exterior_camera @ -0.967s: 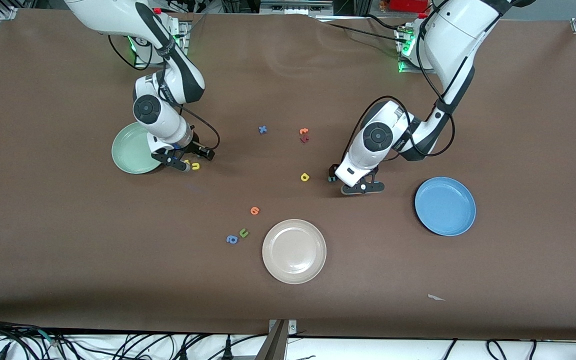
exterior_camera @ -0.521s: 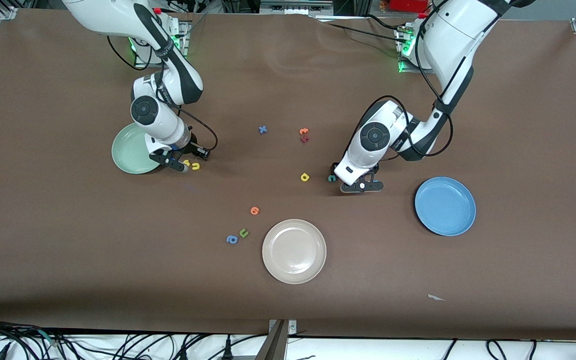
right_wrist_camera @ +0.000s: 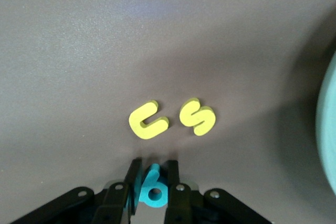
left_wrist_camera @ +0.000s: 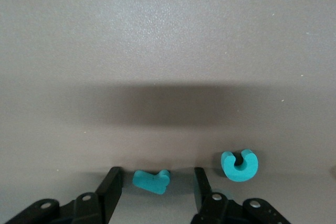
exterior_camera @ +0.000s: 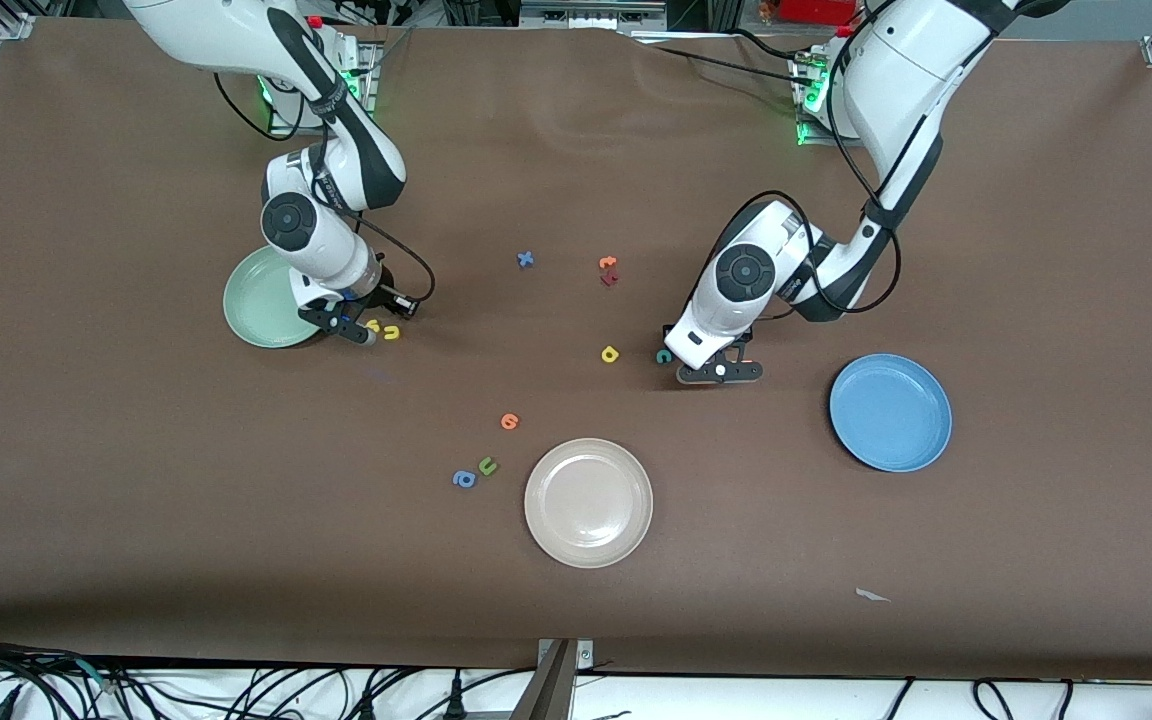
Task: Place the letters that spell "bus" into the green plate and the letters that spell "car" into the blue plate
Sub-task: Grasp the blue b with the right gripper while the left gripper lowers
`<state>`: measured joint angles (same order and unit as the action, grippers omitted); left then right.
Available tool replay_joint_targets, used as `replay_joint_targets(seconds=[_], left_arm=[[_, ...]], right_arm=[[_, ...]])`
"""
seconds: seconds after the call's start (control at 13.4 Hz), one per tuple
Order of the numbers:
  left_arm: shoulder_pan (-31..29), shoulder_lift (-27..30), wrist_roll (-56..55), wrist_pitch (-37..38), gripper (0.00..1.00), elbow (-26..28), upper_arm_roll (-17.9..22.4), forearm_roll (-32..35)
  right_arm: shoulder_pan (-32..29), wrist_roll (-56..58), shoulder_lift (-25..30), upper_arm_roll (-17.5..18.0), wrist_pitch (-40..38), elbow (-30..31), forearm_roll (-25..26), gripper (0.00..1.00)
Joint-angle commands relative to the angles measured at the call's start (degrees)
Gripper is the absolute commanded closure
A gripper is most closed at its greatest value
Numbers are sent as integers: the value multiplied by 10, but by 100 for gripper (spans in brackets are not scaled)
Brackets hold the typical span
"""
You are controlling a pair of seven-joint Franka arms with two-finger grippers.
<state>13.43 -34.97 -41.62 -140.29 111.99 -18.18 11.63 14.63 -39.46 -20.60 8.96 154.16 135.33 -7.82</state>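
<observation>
While your right tool [right_wrist_camera: 153, 174] clamps the teal b [right_wrist_camera: 153, 190] beside the green plate [exterior_camera: 258, 298], your left tool [left_wrist_camera: 156, 182] straddles the teal r [left_wrist_camera: 151, 180], apparently unclamped; it may slip out.
</observation>
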Motion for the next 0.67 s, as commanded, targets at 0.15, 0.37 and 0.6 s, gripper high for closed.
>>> replay_joint_targets(seconds=[0.15,0.37,0.6], left_arm=[[3,-6,-11,8,47,-2,2,24],[3,-7,-11,8,52,-2,3,24],[3,-9,-11,8,59,-2,3,24]], right_arm=[[-2,14,3,3,3,-1,-5,76],[-2,12,27,4,-47,-15,-6,76],[-2,11,54,2,-132,-40,-6,80]])
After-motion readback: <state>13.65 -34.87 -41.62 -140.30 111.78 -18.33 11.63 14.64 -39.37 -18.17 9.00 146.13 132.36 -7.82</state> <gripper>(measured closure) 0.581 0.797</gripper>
